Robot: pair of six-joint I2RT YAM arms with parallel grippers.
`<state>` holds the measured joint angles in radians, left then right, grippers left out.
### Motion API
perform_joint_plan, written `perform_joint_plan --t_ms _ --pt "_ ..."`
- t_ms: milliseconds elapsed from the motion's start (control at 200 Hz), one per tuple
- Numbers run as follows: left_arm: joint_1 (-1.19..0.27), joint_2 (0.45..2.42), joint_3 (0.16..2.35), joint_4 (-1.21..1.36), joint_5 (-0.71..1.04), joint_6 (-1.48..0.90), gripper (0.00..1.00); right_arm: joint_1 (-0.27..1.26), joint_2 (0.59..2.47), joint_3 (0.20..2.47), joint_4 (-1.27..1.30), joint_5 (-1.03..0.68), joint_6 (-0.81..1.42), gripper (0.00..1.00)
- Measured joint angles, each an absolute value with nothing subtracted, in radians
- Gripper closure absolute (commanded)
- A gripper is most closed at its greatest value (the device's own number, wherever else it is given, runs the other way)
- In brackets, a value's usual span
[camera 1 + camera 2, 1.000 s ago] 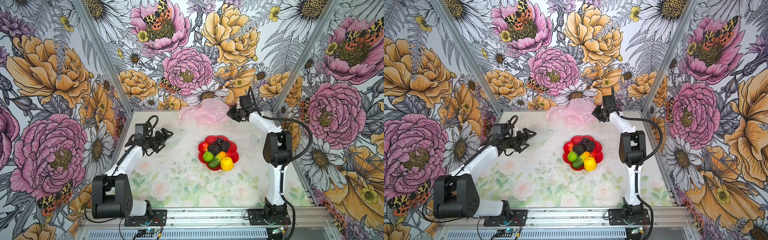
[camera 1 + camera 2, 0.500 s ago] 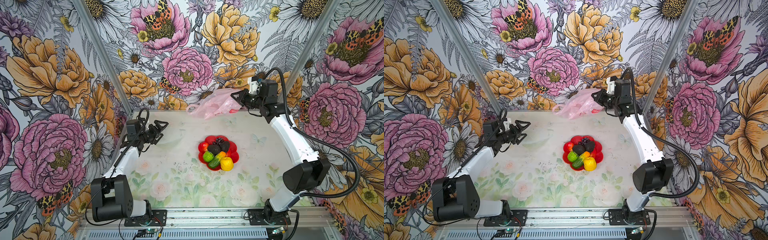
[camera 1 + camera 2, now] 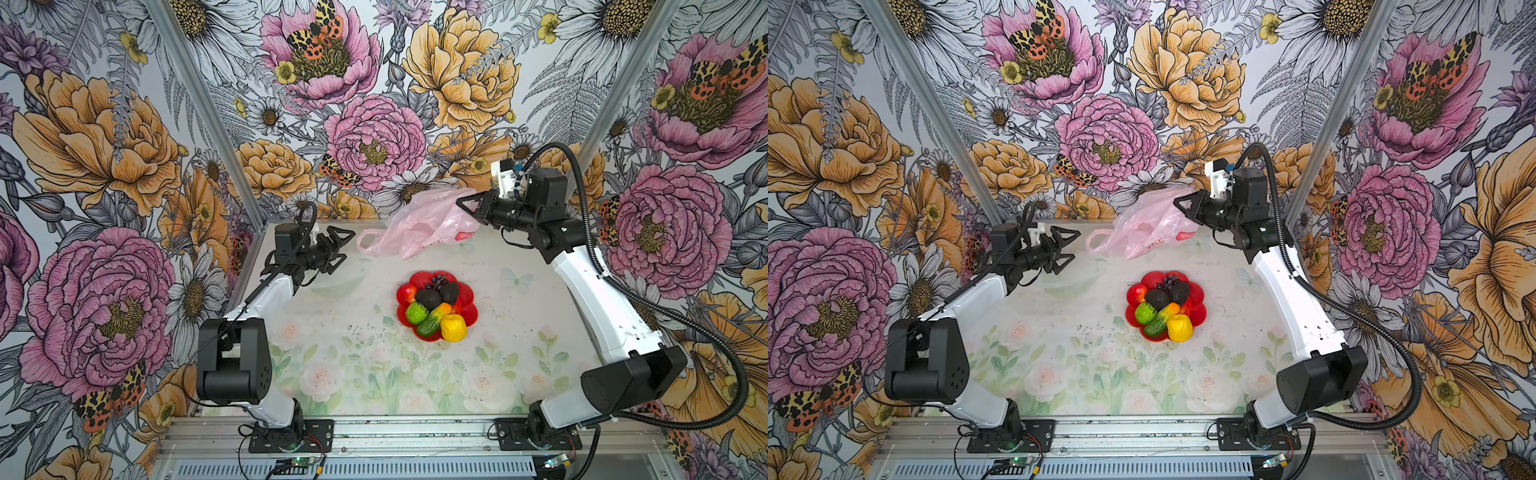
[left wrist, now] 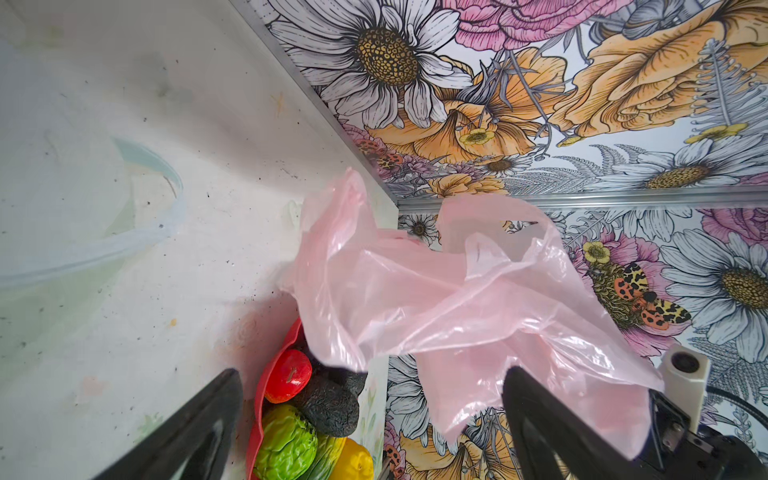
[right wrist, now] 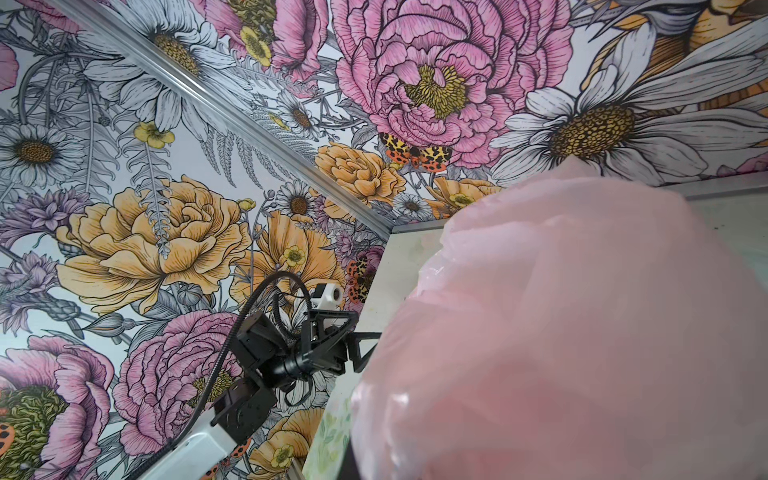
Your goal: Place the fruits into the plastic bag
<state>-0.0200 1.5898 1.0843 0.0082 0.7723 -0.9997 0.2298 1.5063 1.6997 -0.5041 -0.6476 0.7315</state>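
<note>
The pink bag (image 3: 419, 226) is held up at the back of the table (image 3: 374, 374), its top edge pinched in the closed right gripper (image 3: 462, 203). The fruits (image 3: 432, 309) are piled on a red plate (image 3: 470, 297) (flower-shaped) near the table's middle, apart from the bag. The left gripper (image 3: 347, 247) is held empty, jaws wide apart, near the bag.

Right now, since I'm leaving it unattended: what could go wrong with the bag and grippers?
The right gripper pinches only an edge of the limp plastic bag; the film could slip free or tear. The bag hangs crumpled with no clear opening, so the open left gripper, beside its handle loop, may catch both layers together.
</note>
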Motion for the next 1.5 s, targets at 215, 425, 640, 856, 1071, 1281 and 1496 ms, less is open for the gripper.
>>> perform_joint_plan --t_ms 215,425,640,856,1071,1281,1496 --pt "-0.059 1.672 1.120 -0.019 0.772 -0.976 0.20 0.252 1.490 1.691 -0.505 -0.678 0.731 1.00" --pt "-0.069 1.698 1.147 -0.056 0.773 -0.929 0.50 0.252 1.474 1.672 -0.505 -0.698 0.731 1.00" --pt "-0.062 1.697 1.158 -0.066 0.776 -0.906 1.00 0.252 1.473 1.652 -0.506 -0.712 0.712 1.00" --pt "0.074 1.576 1.152 -0.074 0.684 -0.935 1.00 0.252 1.473 1.626 -0.513 -0.640 0.672 0.57" --pt "0.152 1.478 1.329 -0.020 0.628 -0.954 1.00 0.252 1.473 1.613 -0.573 -0.522 0.611 0.47" --pt "0.052 1.427 1.279 -0.077 0.616 -0.825 1.00 0.299 1.479 1.621 -0.615 -0.452 0.611 0.44" --pt "0.047 1.250 0.945 -0.393 0.480 -0.714 1.00 0.432 1.559 1.645 -0.637 -0.399 0.611 0.42"
